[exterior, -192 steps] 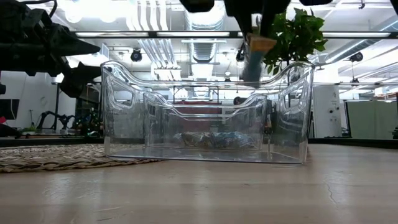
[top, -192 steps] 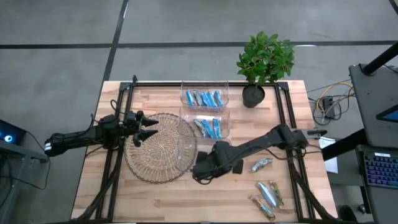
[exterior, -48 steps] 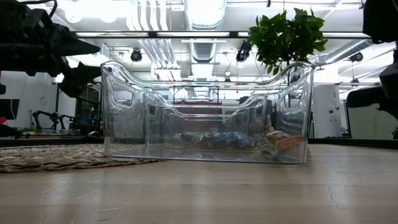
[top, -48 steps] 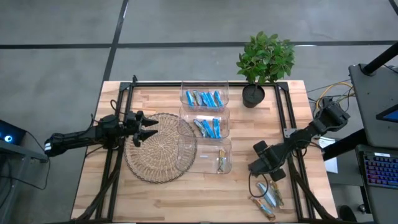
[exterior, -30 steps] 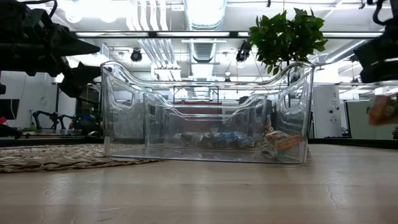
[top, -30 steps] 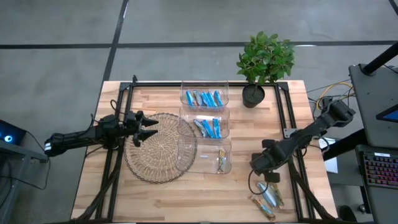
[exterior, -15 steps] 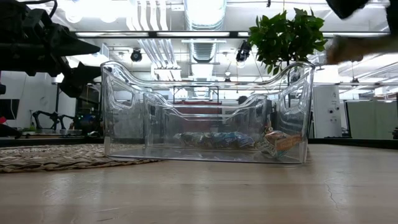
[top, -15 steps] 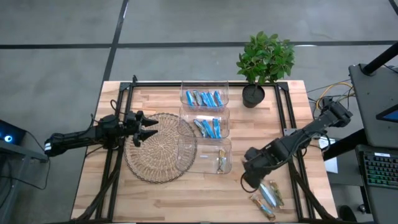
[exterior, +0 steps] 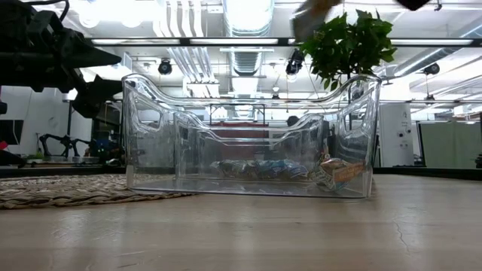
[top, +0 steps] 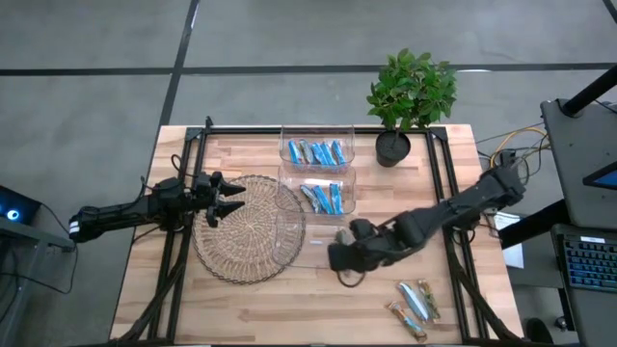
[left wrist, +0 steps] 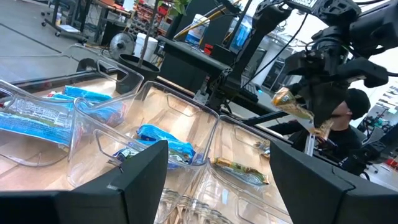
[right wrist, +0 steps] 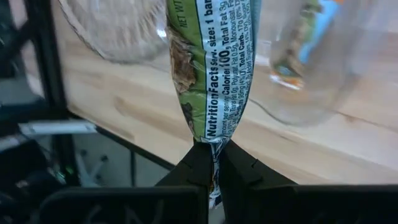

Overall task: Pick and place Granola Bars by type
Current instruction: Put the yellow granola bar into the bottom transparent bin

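R gripper [right wrist: 211,163] pinched tight on end of a green-wrapped granola bar [right wrist: 210,68], held up over near bin [top: 318,241], right by its edge. One bar [exterior: 337,172] lies inside that bin. Blue bars [top: 323,199] in mid bin just past it, more [top: 316,151] in far bin. Loose bars [top: 415,304] on table, apart from near bin. L gripper [top: 228,199] fingers spread, over woven mat [top: 249,231] beside near bin

On my wooden table [top: 241,304] I see three clear plastic bins [top: 317,142] lined up in a row down the middle, a round woven mat [top: 246,229] touching the nearest bin's left side, and a potted plant [top: 409,94] at the far right corner.
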You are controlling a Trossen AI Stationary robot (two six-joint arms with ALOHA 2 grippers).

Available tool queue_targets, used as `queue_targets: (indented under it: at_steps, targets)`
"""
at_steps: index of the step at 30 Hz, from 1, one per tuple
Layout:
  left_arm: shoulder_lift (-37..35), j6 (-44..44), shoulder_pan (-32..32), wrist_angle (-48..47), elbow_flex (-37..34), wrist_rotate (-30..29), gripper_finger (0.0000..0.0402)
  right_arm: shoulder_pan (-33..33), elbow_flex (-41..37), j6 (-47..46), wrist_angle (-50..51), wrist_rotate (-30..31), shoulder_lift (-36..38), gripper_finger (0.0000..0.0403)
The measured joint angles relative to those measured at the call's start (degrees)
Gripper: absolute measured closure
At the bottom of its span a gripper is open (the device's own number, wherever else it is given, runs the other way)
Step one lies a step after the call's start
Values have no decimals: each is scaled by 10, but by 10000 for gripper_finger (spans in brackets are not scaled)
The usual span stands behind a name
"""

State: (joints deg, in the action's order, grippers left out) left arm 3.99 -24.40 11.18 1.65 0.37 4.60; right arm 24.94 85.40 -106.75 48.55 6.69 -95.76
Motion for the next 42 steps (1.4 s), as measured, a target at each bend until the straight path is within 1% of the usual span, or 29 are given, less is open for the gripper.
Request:
queue_targets:
  at_steps: [7, 14, 21, 29, 33, 38, 42]
  targets:
    - [0, 0, 0, 0, 0, 0, 140, -46, 52, -33, -14, 7, -77, 395]
    - [0, 0, 0, 0, 0, 0, 140, -78, 107, -71, -7, -5, -162, 395]
    - [0, 0, 0, 0, 0, 0, 140, -95, 164, -63, 84, -55, -233, 395]
    - [0, 0, 0, 0, 0, 0, 140, -95, 172, -91, 109, -95, -266, 395]
    - [0, 0, 0, 0, 0, 0, 140, -95, 171, -116, 135, -100, -275, 395]
    - [0, 0, 0, 0, 0, 0, 140, -95, 163, -121, 160, -113, -281, 394]
    - [0, 0, 0, 0, 0, 0, 140, -95, 157, -113, 161, -115, -282, 394]
